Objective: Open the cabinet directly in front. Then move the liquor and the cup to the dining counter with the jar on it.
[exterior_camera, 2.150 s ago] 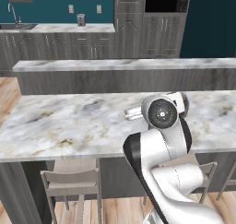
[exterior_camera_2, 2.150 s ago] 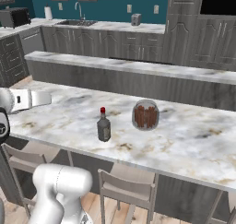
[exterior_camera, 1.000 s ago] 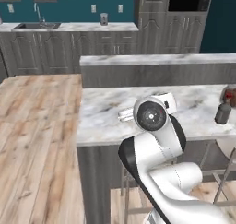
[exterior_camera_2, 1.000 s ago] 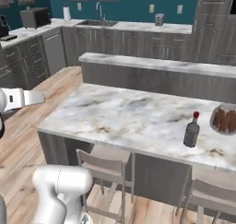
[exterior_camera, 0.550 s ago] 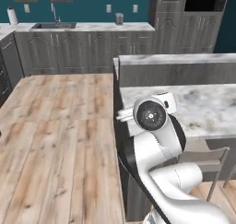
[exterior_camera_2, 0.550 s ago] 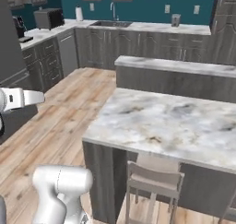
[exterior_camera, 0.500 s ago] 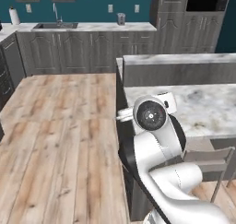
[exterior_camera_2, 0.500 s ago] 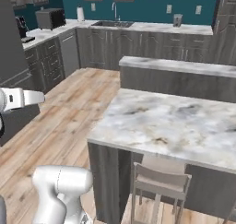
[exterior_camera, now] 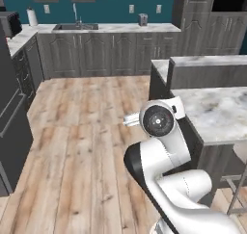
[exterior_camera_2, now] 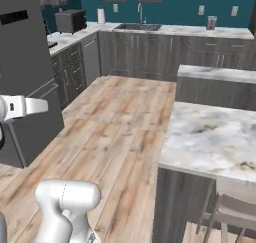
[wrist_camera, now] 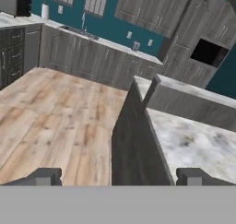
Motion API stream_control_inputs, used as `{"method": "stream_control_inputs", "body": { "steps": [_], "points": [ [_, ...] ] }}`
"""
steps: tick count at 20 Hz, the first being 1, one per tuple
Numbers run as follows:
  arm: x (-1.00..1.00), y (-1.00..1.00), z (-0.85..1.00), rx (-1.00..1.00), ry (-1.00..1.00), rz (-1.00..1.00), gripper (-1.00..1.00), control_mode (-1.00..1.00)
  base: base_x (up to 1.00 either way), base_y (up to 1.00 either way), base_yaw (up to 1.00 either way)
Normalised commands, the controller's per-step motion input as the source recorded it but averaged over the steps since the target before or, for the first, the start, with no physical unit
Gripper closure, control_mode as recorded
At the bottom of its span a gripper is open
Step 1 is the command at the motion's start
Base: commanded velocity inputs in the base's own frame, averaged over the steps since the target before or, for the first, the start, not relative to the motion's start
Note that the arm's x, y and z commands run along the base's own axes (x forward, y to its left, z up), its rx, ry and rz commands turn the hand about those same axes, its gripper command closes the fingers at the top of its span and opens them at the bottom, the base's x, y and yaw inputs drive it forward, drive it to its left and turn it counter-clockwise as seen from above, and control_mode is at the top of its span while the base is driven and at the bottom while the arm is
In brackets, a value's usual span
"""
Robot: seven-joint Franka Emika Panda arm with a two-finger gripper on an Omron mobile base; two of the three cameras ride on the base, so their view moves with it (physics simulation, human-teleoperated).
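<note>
**Fig.: base swinging left, away from the dining bench; jaws empty.**

Read L to R.

- **(a) Far L:** a tall dark appliance front (exterior_camera_2: 25,62) fills the edge of the R base view. A black box appliance (exterior_camera_2: 70,21) sits on the corner worktop behind it.
- **(b) Centre-L:** open wood floor (exterior_camera: 82,132) runs back to the sink bench (exterior_camera: 77,27) against the teal wall. In the hand view, grey upper cabinets (wrist_camera: 147,6) hang above that wall. Which one is the task's cabinet can't be told from here.
- **(c) Centre:** the arm (exterior_camera: 164,151) is folded close over the base, with the hand level and pointing fwd.
- **(d) Centre-R to R:** the dining bench (exterior_camera_2: 215,137) now shows its bare marbled end and raised back ledge, with a stool (exterior_camera_2: 232,207) tucked below.
- **(e) Jaws:** in the hand view both tips stand wide apart with nothing between them. They look past the bench's dark end panel (wrist_camera: 131,140).

**Change:** approx. 2 s ago both base views faced the dining bench square-on. The liquor stood upright on it, just beside the jar. Since then the whole picture has slid, so the camera moved with the base and the objects did not. The bench has drifted to the R edge, and the floor and sink wall have come in.

**Reading:** the liquor leg looks done, as it was left on the bench with the jar. The base is prob. heading back for the cup, which is still to fetch.
</note>
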Motion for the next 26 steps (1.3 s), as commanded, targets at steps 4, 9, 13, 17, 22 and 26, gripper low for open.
{"method": "stream_control_inputs", "body": {
  "steps": [4, 9, 13, 17, 22, 26],
  "points": [
    [0.00, 0.00, 0.00, 0.00, 0.00, 0.00, -1.00, 1.00, 0.39, 1.00, -0.07],
    [0.00, 0.00, 0.00, 0.00, 0.00, 0.00, -1.00, 1.00, 0.67, 0.97, -0.10],
    [0.00, 0.00, 0.00, 0.00, 0.00, 0.00, -1.00, 1.00, 0.96, 0.18, -0.12],
    [0.00, 0.00, 0.00, 0.00, 0.00, 0.00, -1.00, 1.00, 1.00, 0.00, -0.18],
    [0.00, 0.00, 0.00, 0.00, 0.00, 0.00, -1.00, 1.00, 1.00, -0.15, -0.15],
    [0.00, 0.00, 0.00, 0.00, 0.00, 0.00, -1.00, 1.00, 1.00, -0.18, -0.13]
  ]
}}
